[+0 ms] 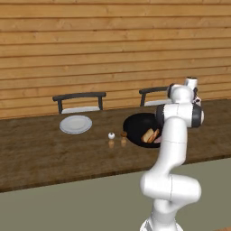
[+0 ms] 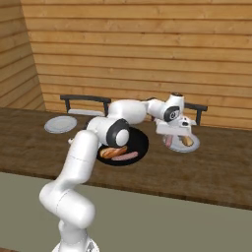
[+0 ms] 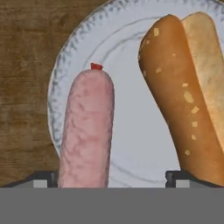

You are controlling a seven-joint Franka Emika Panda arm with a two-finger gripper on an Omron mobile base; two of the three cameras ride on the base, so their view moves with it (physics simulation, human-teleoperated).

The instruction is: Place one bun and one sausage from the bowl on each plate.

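Sausage, pink and smooth with a small red tip [image 3: 86,131], lies flat on the near round pale grey-white plate [image 3: 127,148] beside a golden-brown split bun flecked with pale seeds [image 3: 183,105]; the two rest apart, with bare plate between them. Above them hangs the claw [image 2: 176,134], spread wide and grasping nothing, its two dark fingertips [image 3: 43,178] standing either side of the sausage's near end. To my eye this plate now has its pair, so the step in hand is the let-go, and half the task looks done. The next move calls for lifting clear without nudging the sausage, then swinging back to the wide shallow black bowl [image 2: 140,145], where another bun and sausage wait, and carrying them to the second pale plate [image 1: 76,124], which sits bare well to the left on the dark wooden desk [image 1: 36,153]. The hand view gives the close lie of sausage and bun but only a strip of desk beyond the plate's rim. The left base view shows the bare plate, two small shakers [image 1: 117,135] between it and the bowl, and two dark chairs [image 1: 79,102] behind. The right base view shows the claw over the filled plate.
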